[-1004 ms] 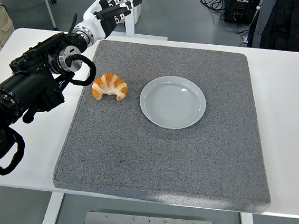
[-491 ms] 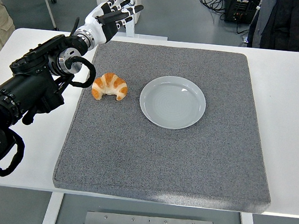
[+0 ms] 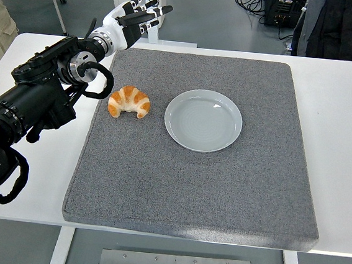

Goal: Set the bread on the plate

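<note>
1. Nearest to me is the front edge of the white table (image 3: 345, 186), with a large grey mat (image 3: 189, 189) covering most of its top.
2. Further in, on the left part of the mat, lies the bread (image 3: 129, 101), a golden croissant with its curved back facing away from me and both tips pointing toward me. It is not yet on the plate.
3. Just to the right of the bread, close to it but not touching, sits the plate (image 3: 203, 119), round, pale grey and empty.
4. I judge the bread to be light, soft and flaky, easy to crush or shed crumbs. I would hold it gently across its thick middle hump, thumb on one side and fingers on the other, not by the thin tips.
5. My left arm (image 3: 35, 103) enters from the left edge and stretches diagonally away from me, passing beside the bread.
6. Farthest away, my left hand (image 3: 129, 19) hangs above the far left corner of the mat, well beyond the bread. Its fingers are spread wide and hold nothing.
7. My right arm does not appear.
</note>
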Controlling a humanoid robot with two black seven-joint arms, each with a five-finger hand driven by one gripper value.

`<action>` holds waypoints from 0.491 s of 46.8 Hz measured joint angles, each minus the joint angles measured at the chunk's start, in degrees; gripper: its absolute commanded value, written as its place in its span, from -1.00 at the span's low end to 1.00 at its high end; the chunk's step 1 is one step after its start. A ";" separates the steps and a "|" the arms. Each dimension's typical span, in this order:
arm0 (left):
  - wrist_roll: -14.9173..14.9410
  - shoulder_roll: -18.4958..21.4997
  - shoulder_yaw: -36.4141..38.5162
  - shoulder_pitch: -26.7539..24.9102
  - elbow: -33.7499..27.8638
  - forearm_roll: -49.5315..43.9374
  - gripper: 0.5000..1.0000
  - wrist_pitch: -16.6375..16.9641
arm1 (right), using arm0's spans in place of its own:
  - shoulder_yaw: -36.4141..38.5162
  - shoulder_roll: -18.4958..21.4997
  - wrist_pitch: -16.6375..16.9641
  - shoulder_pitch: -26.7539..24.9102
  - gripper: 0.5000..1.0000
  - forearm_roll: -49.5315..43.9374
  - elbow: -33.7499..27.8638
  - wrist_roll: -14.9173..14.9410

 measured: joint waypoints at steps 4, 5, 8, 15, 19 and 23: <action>-0.12 0.00 3.15 -0.74 0.00 0.45 0.96 0.17 | 0.00 0.00 0.00 0.00 1.00 0.02 0.00 0.00; -0.12 0.02 3.98 -0.95 0.00 0.48 0.96 0.19 | 0.00 0.00 0.00 0.00 1.00 0.02 0.00 0.00; -0.19 0.15 6.62 -1.68 0.00 0.80 0.96 0.28 | 0.00 0.00 0.00 0.00 1.00 0.03 0.00 0.00; -0.27 0.35 10.61 -2.76 -0.01 1.74 0.96 0.28 | 0.00 0.00 0.00 0.00 1.00 0.03 0.00 0.00; -0.32 0.89 11.10 -2.98 -0.04 2.57 0.96 0.20 | 0.00 0.00 0.00 0.00 1.00 0.03 0.00 0.00; -1.54 1.51 12.26 -2.99 -0.31 6.23 0.94 0.04 | 0.00 0.00 0.00 0.00 1.00 0.02 0.00 0.00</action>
